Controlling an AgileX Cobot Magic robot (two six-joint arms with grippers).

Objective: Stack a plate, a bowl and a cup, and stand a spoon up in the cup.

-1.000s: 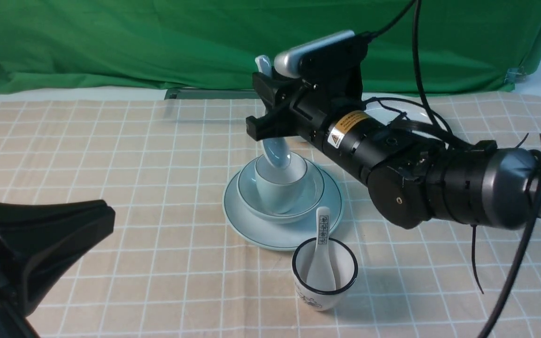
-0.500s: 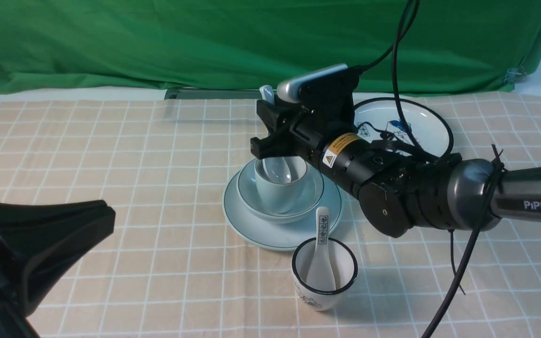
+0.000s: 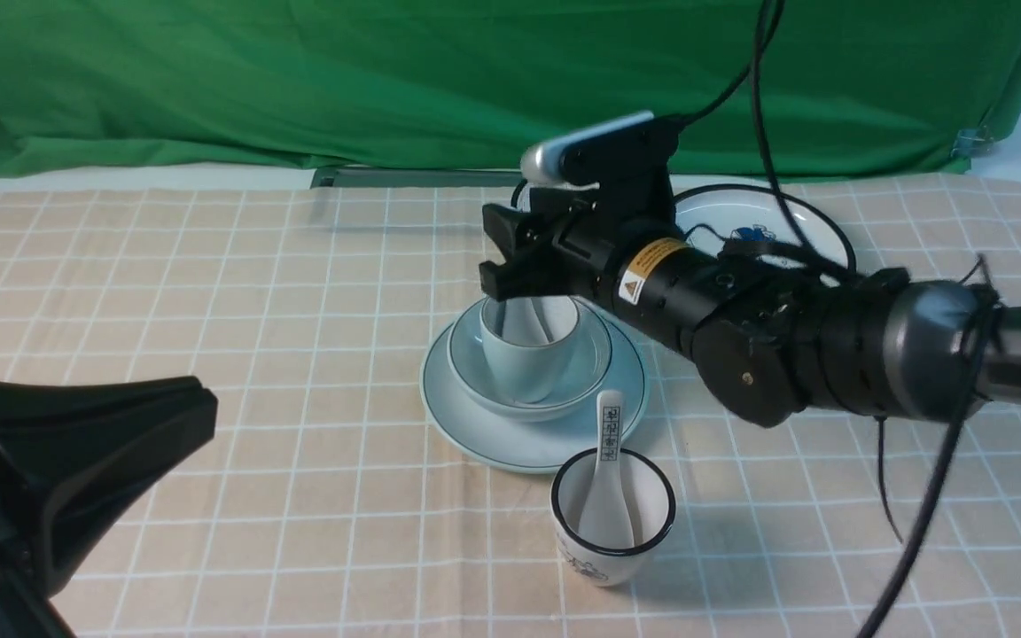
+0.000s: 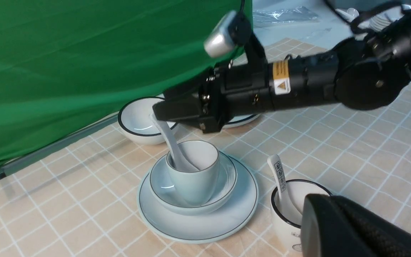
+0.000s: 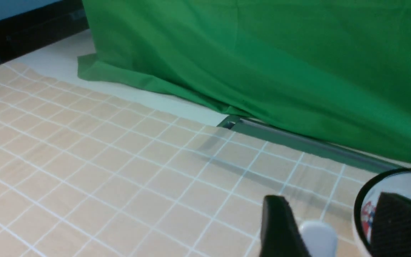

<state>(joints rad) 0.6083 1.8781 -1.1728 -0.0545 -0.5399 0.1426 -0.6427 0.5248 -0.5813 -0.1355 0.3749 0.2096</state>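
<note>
Ceramic, glossy and hard: the plain white long-handled soup spoon (image 4: 171,142) looks light, stiff, slippery under pads and liable to chip if dropped (best taken high on the handle). Its scoop sits inside the pale blue-green handleless cup (image 4: 193,182), which stands in the wide pale blue-green bowl (image 4: 214,207) on the round pale blue-green plate (image 4: 234,223), mid-table. Right gripper (image 5: 332,217) hangs just above the cup, jaws more than half open; the handle end is between them, against one finger and clear of the other. Left gripper (image 3: 76,443) is near left, well apart; it is shut on nothing.

On right arm (image 3: 767,354): yellow label (image 3: 650,257) with small black print, too fine to read, and black warning triangle beside it. On handle of marked spoon (image 3: 610,427): column of dark characters, not legible.
</note>
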